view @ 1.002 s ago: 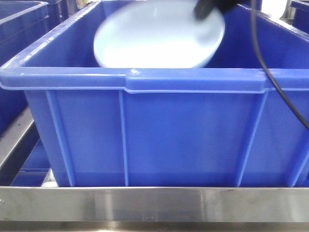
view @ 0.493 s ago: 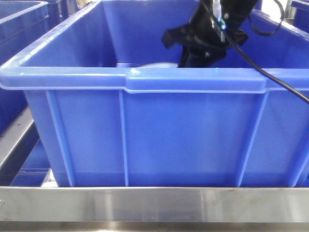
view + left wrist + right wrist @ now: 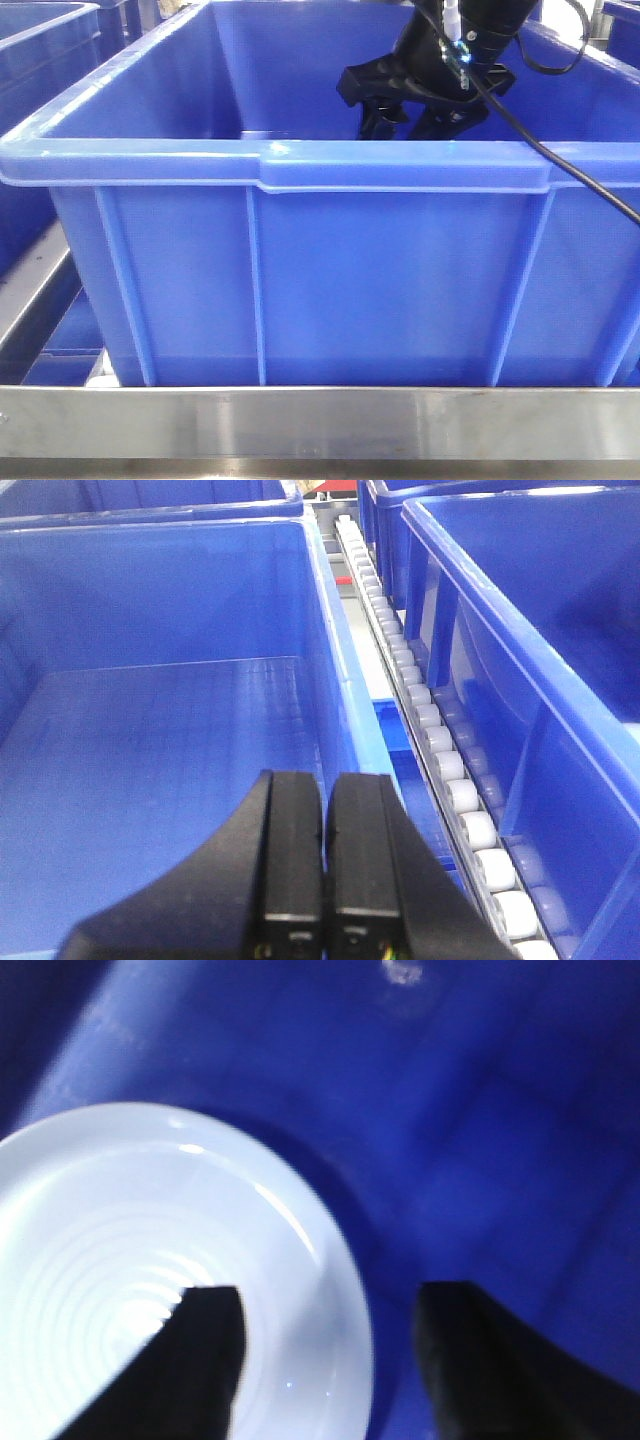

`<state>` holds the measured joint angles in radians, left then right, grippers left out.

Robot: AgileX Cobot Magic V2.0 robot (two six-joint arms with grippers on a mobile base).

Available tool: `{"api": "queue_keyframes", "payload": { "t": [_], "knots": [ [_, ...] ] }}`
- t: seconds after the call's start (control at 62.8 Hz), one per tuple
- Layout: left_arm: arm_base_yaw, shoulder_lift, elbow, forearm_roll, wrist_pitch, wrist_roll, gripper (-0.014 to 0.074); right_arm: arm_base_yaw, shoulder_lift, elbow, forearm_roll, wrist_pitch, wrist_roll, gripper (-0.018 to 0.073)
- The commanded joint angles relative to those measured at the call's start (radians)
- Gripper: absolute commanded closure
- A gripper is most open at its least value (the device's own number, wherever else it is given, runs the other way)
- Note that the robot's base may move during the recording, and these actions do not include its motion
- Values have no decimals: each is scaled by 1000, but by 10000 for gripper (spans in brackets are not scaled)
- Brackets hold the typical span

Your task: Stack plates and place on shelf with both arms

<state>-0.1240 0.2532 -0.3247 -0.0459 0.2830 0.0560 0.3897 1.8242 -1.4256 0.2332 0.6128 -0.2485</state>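
Inside the blue crate [image 3: 300, 250] the right gripper [image 3: 410, 112] reaches down below the rim line, fingers [image 3: 210, 1360] spread apart and empty. Right wrist view shows 1 white plate [image 3: 150, 1260] lying flat on the crate floor directly below, rim edge falling between the 2 fingers; blurry, so can't tell if it's 1 plate or 2 stacked. The plate is hidden behind the crate wall in the front view. Left gripper [image 3: 325, 865] has fingers pressed together, holding nothing, hovering over a neighbouring crate [image 3: 150, 740] beside the roller track [image 3: 440, 750]. Steel shelf [image 3: 320, 425] band runs along the bottom of the front view.

Judgement: step looks like release or regrasp of the plate in the crate. To do it well, keep the fingers wide, move straight vertical so nothing clips the rim, and straddle the near rim squarely before closing; glossy plate will likely slip if pinched at an angle.
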Motion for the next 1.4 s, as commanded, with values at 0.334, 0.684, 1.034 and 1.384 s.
{"api": "queue_keyframes", "payload": {
  "t": [0.334,0.684,1.034,1.384],
  "knots": [
    [0,11,-31,-4,-91,-7,512,-2,-284,5,5,-41,-4,313],
    [0,11,-31,-4,-85,-7,512,-2,-716,411,5,-281,-4,510],
    [0,11,-31,-4,-85,-7,512,-2,-1214,778,5,-426,-4,510],
    [0,11,-31,-4,-87,-7,512,-2,-1625,996,5,-433,-4,510]
  ]
}}
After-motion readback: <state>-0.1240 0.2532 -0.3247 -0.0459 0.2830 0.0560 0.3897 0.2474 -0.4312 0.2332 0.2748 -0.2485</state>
